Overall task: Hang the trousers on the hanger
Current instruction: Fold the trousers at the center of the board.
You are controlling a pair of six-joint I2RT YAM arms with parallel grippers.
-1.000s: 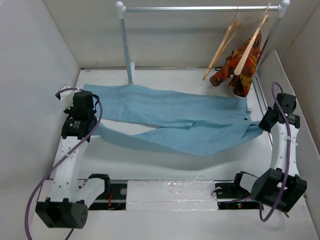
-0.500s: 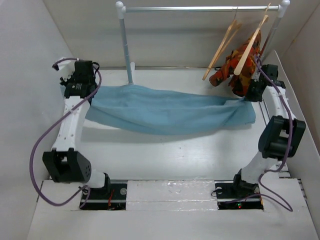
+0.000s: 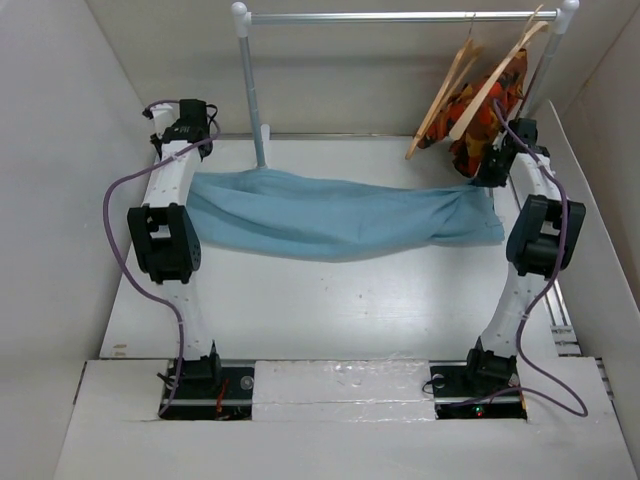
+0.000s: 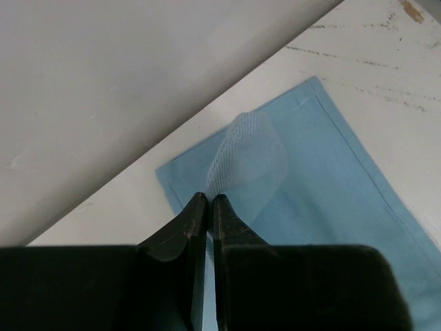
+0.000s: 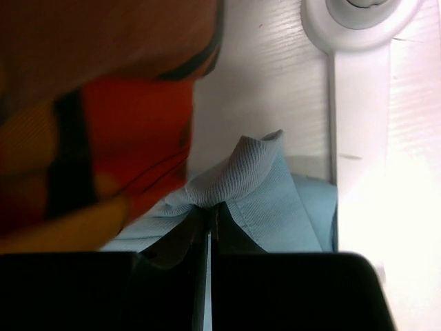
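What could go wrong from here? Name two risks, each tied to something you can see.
The left gripper and right gripper each pinch only a small fold of the trousers, which droop between them, so the cloth could slip out.
The right gripper is close beside the orange-red garment. It might snag it or knock the empty hanger.

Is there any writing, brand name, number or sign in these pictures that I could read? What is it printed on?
None: no text can be read in any view.
The trousers, the hanger, the patterned garment and the rail show no label or print.
The left hand and the right hand, each pinching the trousers, are black, with any marking too small to read.
The arm bases: any marking there is too small to tell.
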